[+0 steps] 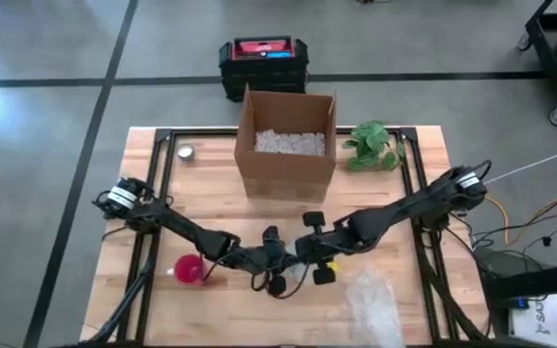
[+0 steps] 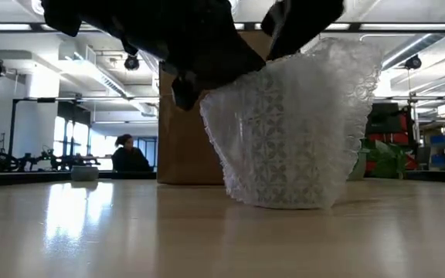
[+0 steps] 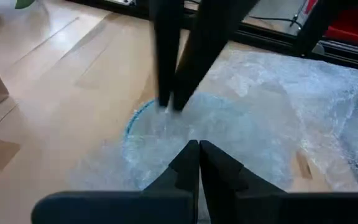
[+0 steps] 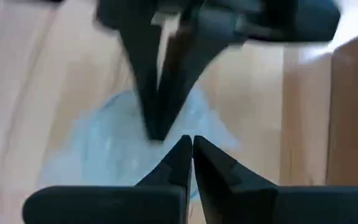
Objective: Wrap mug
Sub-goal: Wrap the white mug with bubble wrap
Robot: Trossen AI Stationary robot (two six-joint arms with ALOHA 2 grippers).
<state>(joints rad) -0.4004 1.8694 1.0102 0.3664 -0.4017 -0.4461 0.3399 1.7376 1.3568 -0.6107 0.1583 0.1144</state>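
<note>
Currently both dark arms are reaching in over the light wooden desk (image 1: 162,319) and meeting near its front middle. From the left wrist view, the left end effector (image 3: 199,148) is showing its two dark fingers pressed together, their tips sitting on a crinkled sheet of clear bubble wrap (image 3: 272,118). From the right wrist view, the right end effector (image 4: 191,142) is likewise showing its fingers closed tip to tip over the same pale wrap, with the other arm's closed fingers meeting it from the opposite side. Whether either is actually pinching the film between its tips I cannot tell.

In the low view the wrap is standing up from the desk as a rounded, translucent bundle under the dark arm parts. A faint blue curved rim (image 3: 137,116) is showing through the film in the left wrist view; whether that is the mug I cannot tell.

A pink round cup-like object (image 1: 190,271) is sitting on the desk near the left arm, apart from the wrap. Behind the arms an open brown cardboard box with white filler (image 1: 286,143) is standing, a green leafy plant (image 1: 373,147) just beside it and a small silver round object (image 1: 187,152) at the far left. A person (image 2: 130,154) is sitting in the room beyond.
</note>
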